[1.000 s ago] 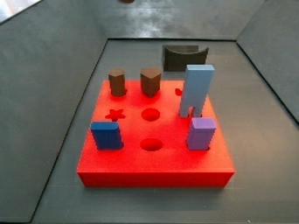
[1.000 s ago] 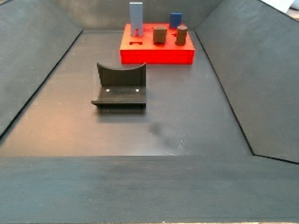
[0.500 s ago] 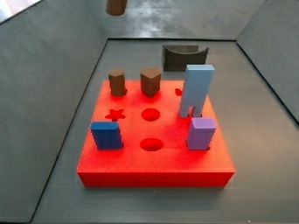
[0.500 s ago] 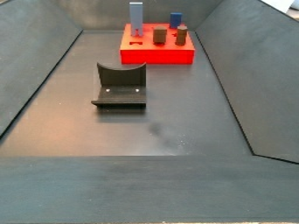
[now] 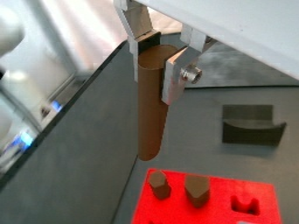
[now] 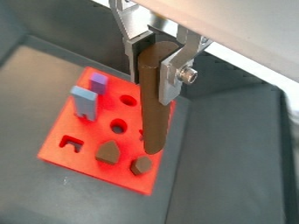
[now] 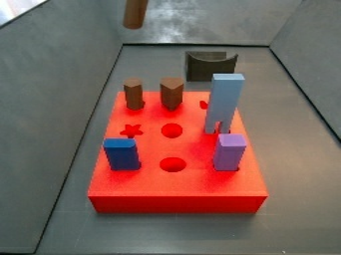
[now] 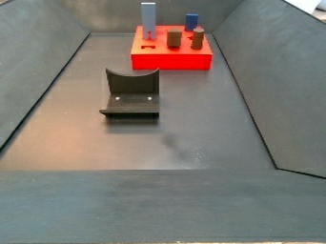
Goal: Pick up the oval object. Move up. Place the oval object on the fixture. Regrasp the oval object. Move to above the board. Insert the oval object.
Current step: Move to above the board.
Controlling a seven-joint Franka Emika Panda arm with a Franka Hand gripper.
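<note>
Pincer (image 5: 160, 52) | clamped on oval object (image 5: 149, 109) | above board (image 6: 70, 140)

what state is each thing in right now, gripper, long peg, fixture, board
gripper: shut on the oval object, high above the floor
oval object: held at its top end, hanging upright, lower end free in the air
fixture: on the floor, notch empty
board: flat on the floor, two round holes and a star hole open, coloured pegs standing in others
</note>
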